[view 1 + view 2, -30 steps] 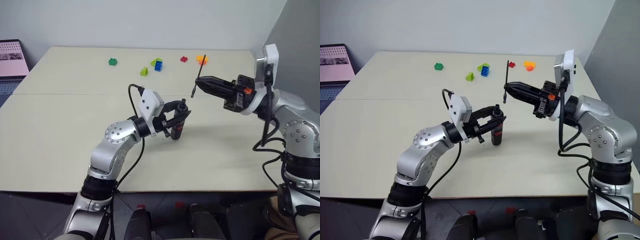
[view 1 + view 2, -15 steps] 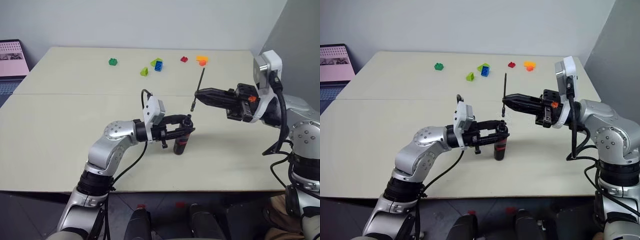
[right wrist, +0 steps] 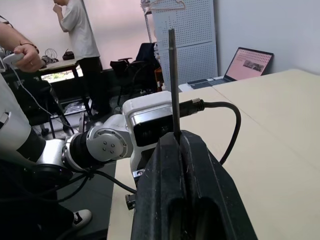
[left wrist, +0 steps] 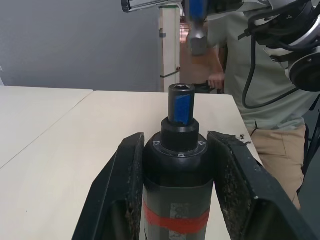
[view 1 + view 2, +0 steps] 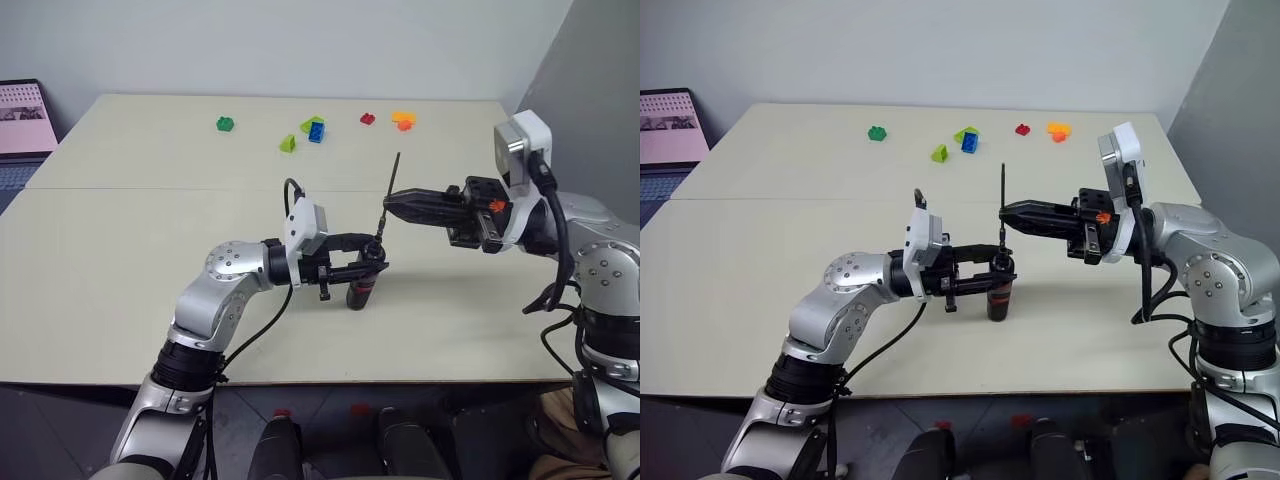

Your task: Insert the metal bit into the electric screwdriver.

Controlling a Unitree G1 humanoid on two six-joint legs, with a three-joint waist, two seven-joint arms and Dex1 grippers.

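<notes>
pale beige bench [image 5: 120,250] runs across the frame, a pink-screened laptop [image 5: 22,115] at its upper-left edge. left of centre, the left tool [image 5: 992,270] is clamped around the electric screwdriver [image 5: 1000,296], which stands upright near the middle of the frame, its base at or just off the bench, with the hollow tip upward; the wrist view shows both black fingers [image 4: 122,200] pressed against its barrel above the red band. it looks rigid, smooth and fairly weighty for its size, so a grip on the thick body suits it, though the round barrel could twist between the pads. just right of it, the right tool [image 5: 392,206] is pressed shut on the metal bit [image 5: 391,190], pinching it near its middle so that the rod rises nearly upright, its lower end just above the screwdriver's tip. the bit seems stiff, light and slippery, and being so thin it may pivot in the pinch. small coloured blocks [image 5: 314,128] lie along the upper centre. behind stand a grey wall, and in the wrist views a pegboard [image 3: 187,25] and people.
</notes>
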